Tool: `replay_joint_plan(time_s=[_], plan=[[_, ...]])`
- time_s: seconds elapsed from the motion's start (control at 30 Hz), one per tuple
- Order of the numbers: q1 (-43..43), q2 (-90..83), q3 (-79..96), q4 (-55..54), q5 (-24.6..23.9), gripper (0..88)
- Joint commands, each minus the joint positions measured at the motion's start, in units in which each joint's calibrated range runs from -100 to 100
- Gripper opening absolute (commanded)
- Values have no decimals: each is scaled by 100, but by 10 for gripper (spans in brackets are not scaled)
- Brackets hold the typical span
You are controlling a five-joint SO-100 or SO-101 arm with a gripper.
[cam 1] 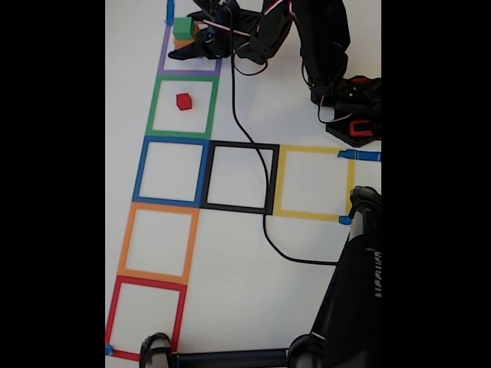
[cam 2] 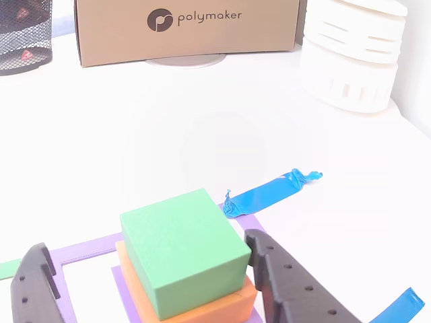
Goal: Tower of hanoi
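The two black fingers point(cam 2: 286, 282) are seen spread apart in the other view, one at the lower left edge and one at lower right, with the cube stack between them. The gripper point(cam 2: 151, 286) is thus open; neither finger is seen pressed against the stack, though the right finger lies just beside the orange cube point(cam 2: 232, 306).

Stack, as seen in the other view: green cube point(cam 2: 185, 249) rests on top of the orange cube, slightly rotated relative to it. A purple surface point(cam 2: 124, 286) is visible beneath the orange one at lower left; whether this is the purple cube or tape cannot be told with certainty. The stack sits within the purple tape square point(cam 2: 84, 252).

In the fixed view the gripper point(cam 1: 201, 40) is located at the top of the frame, over the purple tape square point(cam 1: 189, 72), with the green cube point(cam 1: 182, 27) and a sliver of orange point(cam 1: 182, 43) under it. The red cube point(cam 1: 183, 101) is recorded alone, inside the green tape square point(cam 1: 182, 135), apart from the stack and the gripper.

Further tape squares are noted in the fixed view: blue point(cam 1: 170, 141), black point(cam 1: 239, 207), yellow point(cam 1: 311, 150), orange point(cam 1: 158, 207) and red point(cam 1: 147, 282). A black cable point(cam 1: 261, 199) runs across the black square. The arm base point(cam 1: 353, 107) stands at upper right.

Background in the other view: a cardboard box marked "polymaker" point(cam 2: 188, 30), a white ribbed object point(cam 2: 353, 57), a black mesh basket point(cam 2: 23, 33), and a crumpled strip of blue tape point(cam 2: 269, 192) on the white table point(cam 2: 168, 128).
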Motion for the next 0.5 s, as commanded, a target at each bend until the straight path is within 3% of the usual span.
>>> replay_joint_plan(time_s=[0.0, 0.47], plan=[[-98, -16, -85, -132, 0, 298], [-184, -24, -95, -132, 0, 191]])
